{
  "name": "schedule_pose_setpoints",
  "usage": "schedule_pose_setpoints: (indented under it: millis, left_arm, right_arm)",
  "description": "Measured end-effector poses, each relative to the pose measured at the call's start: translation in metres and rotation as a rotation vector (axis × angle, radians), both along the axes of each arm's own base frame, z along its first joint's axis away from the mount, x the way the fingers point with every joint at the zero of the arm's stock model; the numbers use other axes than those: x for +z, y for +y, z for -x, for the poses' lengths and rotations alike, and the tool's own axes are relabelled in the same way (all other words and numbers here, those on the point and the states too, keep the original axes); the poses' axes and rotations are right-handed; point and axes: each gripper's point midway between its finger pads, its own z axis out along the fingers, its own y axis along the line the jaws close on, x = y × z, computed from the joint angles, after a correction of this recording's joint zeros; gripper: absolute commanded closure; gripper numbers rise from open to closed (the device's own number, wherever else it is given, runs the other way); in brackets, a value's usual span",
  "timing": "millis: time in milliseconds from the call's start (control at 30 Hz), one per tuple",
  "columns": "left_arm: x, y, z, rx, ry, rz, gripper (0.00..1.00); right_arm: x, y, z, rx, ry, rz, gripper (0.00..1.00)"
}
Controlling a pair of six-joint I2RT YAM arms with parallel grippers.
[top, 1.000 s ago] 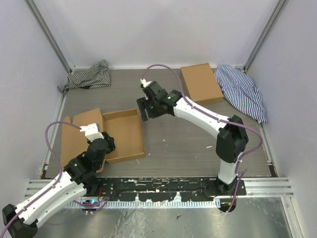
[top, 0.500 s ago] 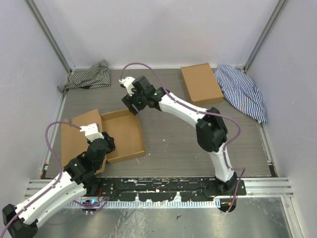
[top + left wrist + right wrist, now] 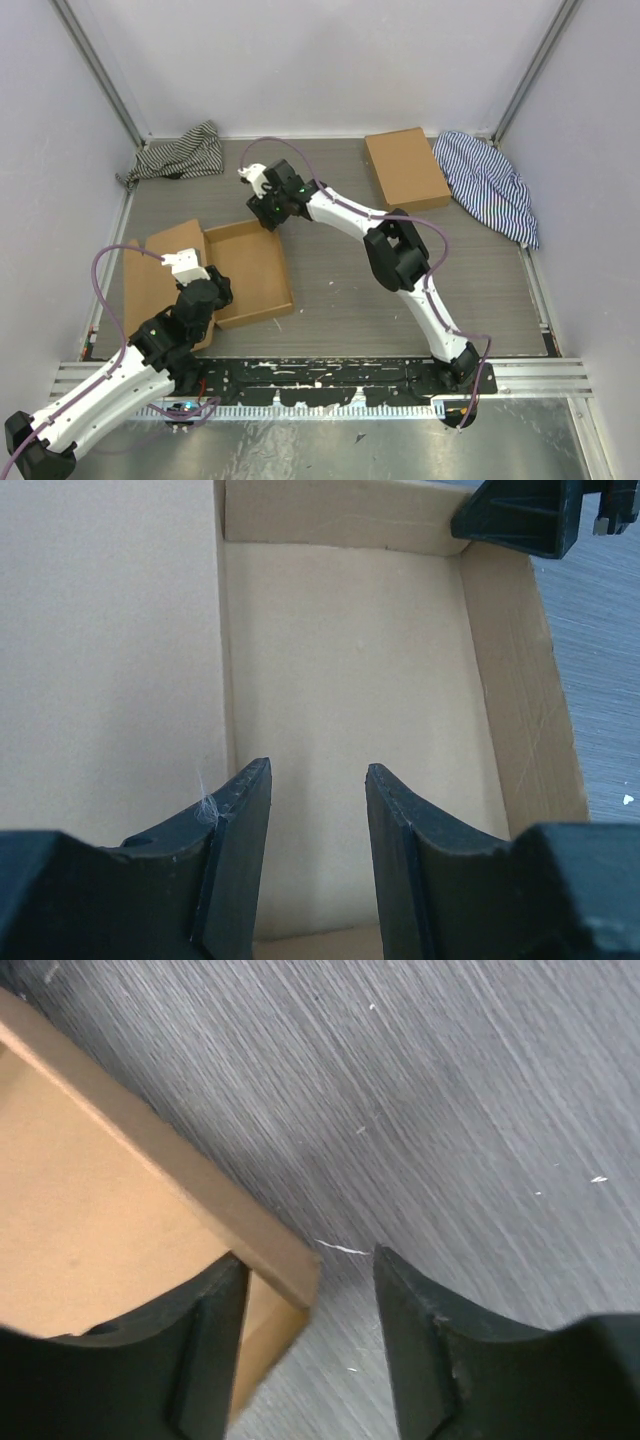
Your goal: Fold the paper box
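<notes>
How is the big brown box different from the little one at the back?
The paper box lies open, walls up and a flap spread flat; the smaller box is closed. The paper box is larger and sits near left; the smaller box sits far right. Both are plain brown cardboard.

Top external: fixed high above and behind both arm bases, facing down and forward over the whole table (image 3: 340, 290), far enough back to take in walls on three sides.

Left wrist: mounted just behind the left gripper (image 3: 315, 770), looking along its fingers, very close over the inside of the paper box (image 3: 340, 680).

Right wrist: mounted behind the right gripper (image 3: 310, 1260), looking steeply down, very close on one box corner and bare table.

Shared by both wrist views: that far box corner, with part of the right gripper dark at the top right of the left wrist view.

Shared with the top view: box and both grippers.
</notes>
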Motion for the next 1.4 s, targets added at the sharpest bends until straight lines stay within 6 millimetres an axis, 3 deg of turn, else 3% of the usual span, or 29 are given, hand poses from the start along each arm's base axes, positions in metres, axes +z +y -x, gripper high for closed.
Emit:
schedule_pose_setpoints:
  millis: [100,267,400,567,600,667,733,833,967,1067,1133,1267,1400]
  left_arm:
    - [0.0,0.0,0.0,0.0,0.0,0.0,0.5]
    - [0.0,0.0,0.0,0.001,0.0,0.001,0.5]
    - [0.0,0.0,0.0,0.001,0.001,0.001,0.5]
    - [-0.001,0.0,0.0,0.002,0.003,0.0,0.51]
    - [-0.001,0.0,0.0,0.002,0.003,0.0,0.5]
    - [-0.001,0.0,0.0,0.002,0.003,0.0,0.5]
    - [-0.001,0.0,0.0,0.002,0.003,0.0,0.5]
    - [-0.001,0.0,0.0,0.002,0.003,0.0,0.5]
    - [-0.001,0.0,0.0,0.003,0.003,0.002,0.5]
    - [-0.001,0.0,0.0,0.003,0.003,0.003,0.5]
    - [-0.001,0.0,0.0,0.004,0.003,0.003,0.5]
    - [-0.001,0.0,0.0,0.003,0.003,0.003,0.5]
    - [-0.001,0.0,0.0,0.003,0.003,0.003,0.5]
  right_arm:
    - [-0.003,-0.002,-0.001,-0.012,0.012,-0.007,0.73]
    - [-0.018,-0.027,0.01,-0.076,0.093,-0.011,0.79]
    - [-0.02,-0.068,0.028,-0.156,0.145,0.021,0.81]
    - [-0.014,-0.134,0.064,-0.314,0.191,0.101,0.8]
    - [-0.01,-0.145,0.071,-0.35,0.199,0.114,0.78]
    - [-0.003,-0.164,0.088,-0.453,0.226,0.127,0.57]
    - [0.003,-0.176,0.105,-0.546,0.266,0.103,0.42]
    - [0.004,-0.186,0.137,-0.611,0.312,0.086,0.36]
    - [0.016,-0.171,0.178,-0.526,0.296,0.097,0.36]
    - [0.032,-0.157,0.185,-0.446,0.239,0.073,0.36]
    - [0.045,-0.154,0.173,-0.422,0.168,0.077,0.37]
    - [0.069,-0.138,0.128,-0.399,0.014,0.101,0.38]
    - [0.066,-0.114,0.101,-0.323,-0.05,0.126,0.4]
